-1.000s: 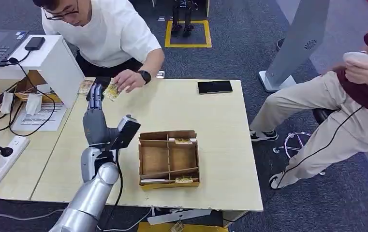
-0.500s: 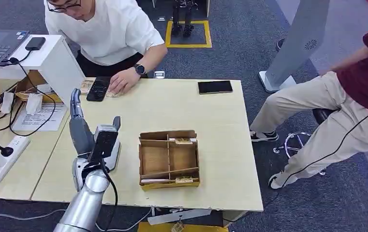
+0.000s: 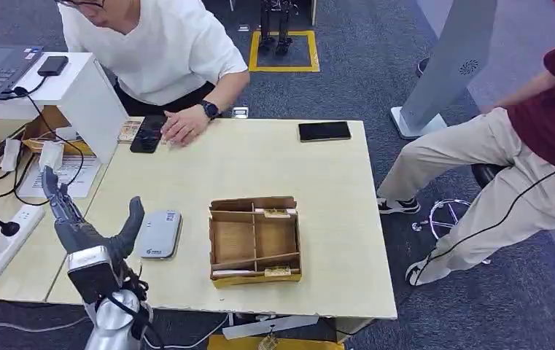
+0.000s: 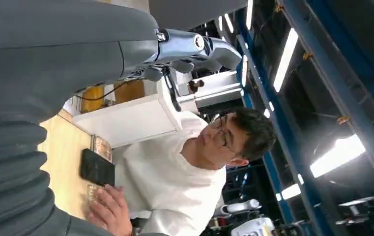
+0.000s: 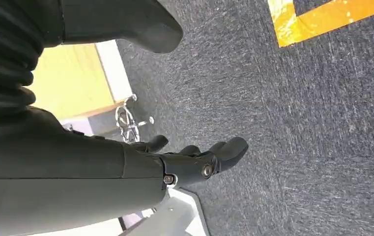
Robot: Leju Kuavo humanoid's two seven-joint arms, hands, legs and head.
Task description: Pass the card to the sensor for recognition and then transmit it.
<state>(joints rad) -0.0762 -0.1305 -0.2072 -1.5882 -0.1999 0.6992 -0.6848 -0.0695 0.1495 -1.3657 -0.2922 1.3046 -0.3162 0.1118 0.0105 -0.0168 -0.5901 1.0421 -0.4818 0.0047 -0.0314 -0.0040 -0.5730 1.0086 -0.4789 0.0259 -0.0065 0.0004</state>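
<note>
Left hand [image 3: 88,232]: withdrawn from person's side toward near table [image 3: 274,164] edge, fingers spread, empty, beside sensor [image 3: 159,233]. Right hand [image 5: 194,160]: hanging, loosely open, empty

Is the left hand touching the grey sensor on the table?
Apart. In the head view the left hand is raised beside the sensor, fingers spread and holding nothing; a strip of bare table shows between its thumb and the sensor's edge.
</note>
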